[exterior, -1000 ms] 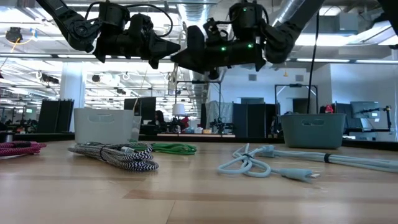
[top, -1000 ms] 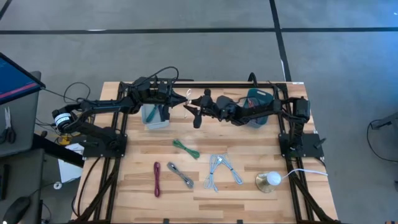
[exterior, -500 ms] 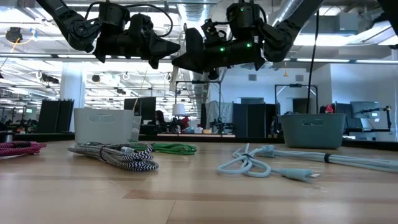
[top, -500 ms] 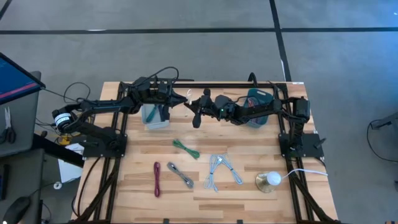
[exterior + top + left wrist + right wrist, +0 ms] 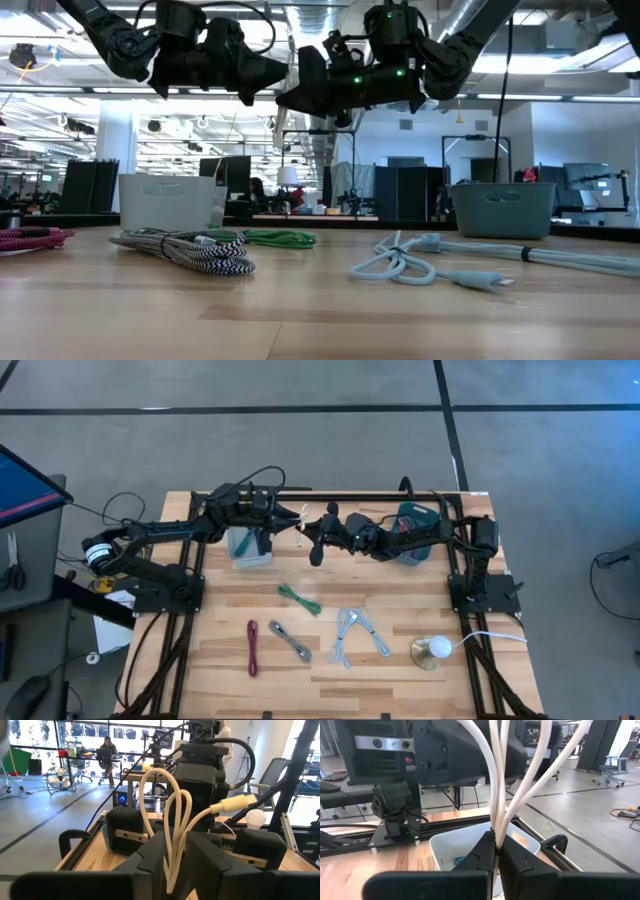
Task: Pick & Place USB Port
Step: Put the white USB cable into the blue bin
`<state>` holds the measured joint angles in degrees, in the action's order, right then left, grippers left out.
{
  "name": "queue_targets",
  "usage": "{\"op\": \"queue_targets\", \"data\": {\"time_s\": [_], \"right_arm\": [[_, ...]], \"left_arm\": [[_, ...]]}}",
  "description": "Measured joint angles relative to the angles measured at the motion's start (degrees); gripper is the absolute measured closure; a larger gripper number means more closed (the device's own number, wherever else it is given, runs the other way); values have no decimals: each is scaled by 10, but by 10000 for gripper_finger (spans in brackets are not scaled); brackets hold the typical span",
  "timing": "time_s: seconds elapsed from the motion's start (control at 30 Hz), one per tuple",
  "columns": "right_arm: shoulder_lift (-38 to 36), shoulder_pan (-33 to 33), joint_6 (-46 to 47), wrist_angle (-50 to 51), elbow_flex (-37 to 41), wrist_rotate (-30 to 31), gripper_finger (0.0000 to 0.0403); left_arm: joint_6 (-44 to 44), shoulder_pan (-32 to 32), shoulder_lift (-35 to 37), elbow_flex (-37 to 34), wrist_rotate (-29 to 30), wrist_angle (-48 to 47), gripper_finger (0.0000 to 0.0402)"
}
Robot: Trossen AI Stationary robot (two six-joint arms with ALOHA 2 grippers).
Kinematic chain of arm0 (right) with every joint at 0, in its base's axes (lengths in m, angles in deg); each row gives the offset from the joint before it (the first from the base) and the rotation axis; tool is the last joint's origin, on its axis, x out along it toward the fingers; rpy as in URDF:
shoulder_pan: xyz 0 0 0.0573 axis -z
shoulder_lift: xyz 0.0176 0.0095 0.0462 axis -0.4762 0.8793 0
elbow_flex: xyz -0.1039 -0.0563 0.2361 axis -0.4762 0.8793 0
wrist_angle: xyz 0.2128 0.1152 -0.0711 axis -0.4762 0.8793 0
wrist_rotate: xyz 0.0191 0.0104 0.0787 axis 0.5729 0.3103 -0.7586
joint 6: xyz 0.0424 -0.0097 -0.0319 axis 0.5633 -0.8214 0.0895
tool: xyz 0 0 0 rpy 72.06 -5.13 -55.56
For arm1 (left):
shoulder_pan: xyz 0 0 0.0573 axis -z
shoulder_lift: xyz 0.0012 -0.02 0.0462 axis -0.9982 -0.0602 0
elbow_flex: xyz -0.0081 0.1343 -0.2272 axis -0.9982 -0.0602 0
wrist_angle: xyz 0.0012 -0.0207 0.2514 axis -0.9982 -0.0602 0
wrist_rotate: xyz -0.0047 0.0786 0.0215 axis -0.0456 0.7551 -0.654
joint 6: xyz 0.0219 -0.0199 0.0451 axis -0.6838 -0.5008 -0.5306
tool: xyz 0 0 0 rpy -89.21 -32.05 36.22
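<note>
High view: white bin (image 5: 250, 546) under left gripper (image 5: 297, 521); contents unclear

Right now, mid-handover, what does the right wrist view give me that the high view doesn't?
Only the right wrist view shows the right gripper shut on the cream cable, its strands pinched between the fingertips, with the white bin open just beyond.

Only the high view shows the layout: the cables still on the table, green cable, red cable, and the teal bin.

Both show the left gripper facing the right one and the white bin beneath.
</note>
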<state>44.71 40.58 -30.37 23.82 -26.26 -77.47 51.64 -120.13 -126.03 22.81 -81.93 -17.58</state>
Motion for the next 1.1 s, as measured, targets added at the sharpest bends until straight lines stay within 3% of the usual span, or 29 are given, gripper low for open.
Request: {"op": "queue_targets", "data": {"time_s": [0.3,0.43,0.57,0.73,0.9,1.1], "right_arm": [[-2,4,-15,0,6,19,402],[-28,11,-14,-2,46,32,402],[-91,19,-17,-17,115,59,402],[-200,29,-18,-14,211,103,403],[-313,30,8,74,283,167,403],[-430,23,79,296,296,280,403]], "left_arm": [[0,-27,0,0,-3,-39,297],[4,-59,0,0,-50,-53,302],[21,-84,3,0,-118,-56,307],[21,-96,18,0,-142,-66,314],[21,-100,52,0,-142,-73,333],[21,-100,95,0,-142,-108,352]]}}
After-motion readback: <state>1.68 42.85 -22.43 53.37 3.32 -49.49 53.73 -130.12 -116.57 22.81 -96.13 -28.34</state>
